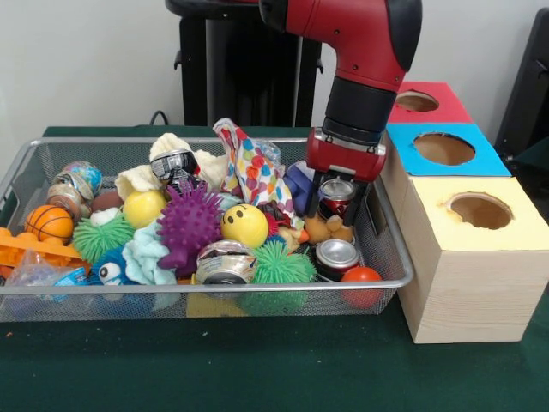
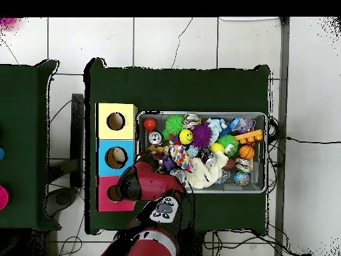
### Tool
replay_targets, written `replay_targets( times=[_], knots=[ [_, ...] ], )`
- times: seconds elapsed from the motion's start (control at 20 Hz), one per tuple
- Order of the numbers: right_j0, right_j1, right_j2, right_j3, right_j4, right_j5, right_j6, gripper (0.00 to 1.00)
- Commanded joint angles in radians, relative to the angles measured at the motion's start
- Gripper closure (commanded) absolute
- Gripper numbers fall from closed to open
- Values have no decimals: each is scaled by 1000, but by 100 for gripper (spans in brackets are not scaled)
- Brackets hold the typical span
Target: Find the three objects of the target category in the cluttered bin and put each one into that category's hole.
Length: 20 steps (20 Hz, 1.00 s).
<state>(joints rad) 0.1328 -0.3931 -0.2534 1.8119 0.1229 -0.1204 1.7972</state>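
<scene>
Nearest, the bin (image 1: 206, 287) brims with clutter. Deeper at its right end, the gripper (image 1: 338, 210) reaches down around a can (image 1: 336, 196), fingers spread, beside a brown teddy (image 1: 328, 229). Farthest sits the red-topped hole (image 1: 417, 101).

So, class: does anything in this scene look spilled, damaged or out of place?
Nothing stands out. The toys lie jumbled, but all inside the bin. The three boxes stand in a neat row beside it. The gripper is down in the bin near a can.
</scene>
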Motion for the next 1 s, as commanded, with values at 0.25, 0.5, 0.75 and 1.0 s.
replay_targets(
  times=[0.25,0.5,0.75,1.0],
  knots=[
    [-10,20,43,57,215,-128,379,0],
    [6,33,42,103,298,-168,412,0],
    [-11,24,74,163,352,-226,509,0],
    [-2,41,81,202,417,-251,596,0]
  ],
)
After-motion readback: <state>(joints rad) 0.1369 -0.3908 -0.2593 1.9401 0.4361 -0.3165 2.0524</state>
